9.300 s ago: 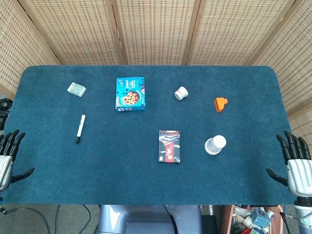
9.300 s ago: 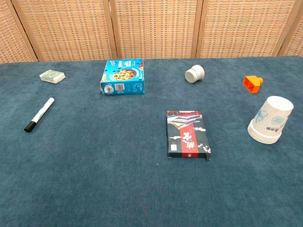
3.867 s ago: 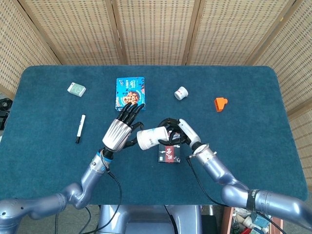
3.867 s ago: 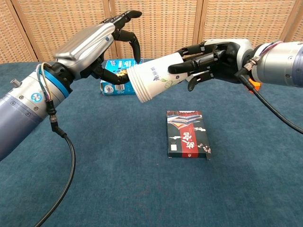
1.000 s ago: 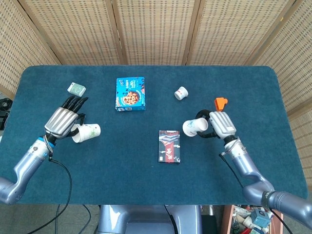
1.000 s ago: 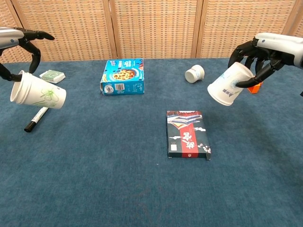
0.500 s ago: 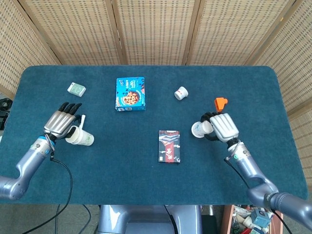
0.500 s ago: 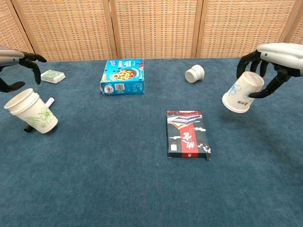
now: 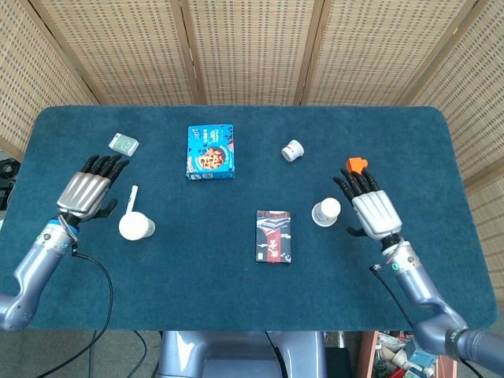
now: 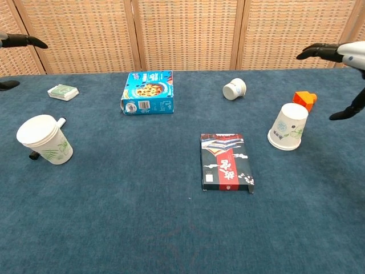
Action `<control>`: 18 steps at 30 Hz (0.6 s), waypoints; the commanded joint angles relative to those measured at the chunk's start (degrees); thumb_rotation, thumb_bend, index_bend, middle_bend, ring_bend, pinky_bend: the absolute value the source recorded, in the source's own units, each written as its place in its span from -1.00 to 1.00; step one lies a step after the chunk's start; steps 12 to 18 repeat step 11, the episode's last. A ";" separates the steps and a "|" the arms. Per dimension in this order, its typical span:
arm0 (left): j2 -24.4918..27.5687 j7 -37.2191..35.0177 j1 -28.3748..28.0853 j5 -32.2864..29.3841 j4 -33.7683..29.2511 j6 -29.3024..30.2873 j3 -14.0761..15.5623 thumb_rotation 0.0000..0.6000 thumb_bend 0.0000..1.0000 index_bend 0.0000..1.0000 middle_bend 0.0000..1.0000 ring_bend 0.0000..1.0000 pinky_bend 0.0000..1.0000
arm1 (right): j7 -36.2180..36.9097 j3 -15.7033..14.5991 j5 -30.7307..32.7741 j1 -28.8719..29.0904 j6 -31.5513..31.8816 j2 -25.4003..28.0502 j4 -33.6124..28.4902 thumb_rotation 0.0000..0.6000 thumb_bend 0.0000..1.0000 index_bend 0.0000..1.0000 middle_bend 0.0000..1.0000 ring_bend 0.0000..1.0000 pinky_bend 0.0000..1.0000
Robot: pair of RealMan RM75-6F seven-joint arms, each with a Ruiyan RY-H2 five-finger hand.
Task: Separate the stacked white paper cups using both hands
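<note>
One white paper cup (image 9: 136,227) (image 10: 44,139) stands mouth up on the left of the blue table. My left hand (image 9: 87,193) (image 10: 16,41) hovers just left of and above it, open and holding nothing. A second white paper cup (image 9: 325,212) (image 10: 288,127) stands mouth down on the right. My right hand (image 9: 372,206) (image 10: 336,54) is beside it to the right, fingers spread, not touching it.
A black and red box (image 9: 273,235) lies in the middle. A blue snack box (image 9: 211,151), a small white cup on its side (image 9: 292,150), an orange block (image 9: 356,165), a green pack (image 9: 124,144) and a marker (image 9: 130,199) lie further back.
Both hands set their cups down on the table and let go. Each hand has lifted and drawn outward, fingers now spread.
</note>
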 commanded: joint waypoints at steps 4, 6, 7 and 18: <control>3.28 -2.58 9.89 3.46 -5.41 14.52 1.56 1.00 -0.57 -1.00 -1.00 -1.00 -1.00 | 2.28 -3.30 -7.06 -6.35 10.24 4.72 -1.06 1.00 -1.00 -0.89 -1.00 -1.00 -1.00; 3.27 -4.60 12.86 4.11 -6.37 17.84 2.35 1.00 -0.60 -1.00 -1.00 -1.00 -1.00 | 3.14 -4.15 -8.79 -8.40 13.61 5.56 -0.84 1.00 -1.00 -0.89 -1.00 -1.00 -1.00; 3.22 -5.51 14.24 4.64 -6.49 19.35 2.80 1.00 -0.60 -1.00 -1.00 -1.00 -1.00 | 3.69 -4.55 -9.62 -9.46 15.36 5.89 -0.73 1.00 -1.00 -0.89 -1.00 -1.00 -1.00; 1.46 -4.62 21.00 6.72 -6.49 28.09 5.51 1.00 -0.61 -1.00 -1.00 -1.00 -1.00 | 6.98 -7.88 -12.97 -14.21 20.50 9.05 -2.68 1.00 -1.00 -0.93 -1.00 -1.00 -1.00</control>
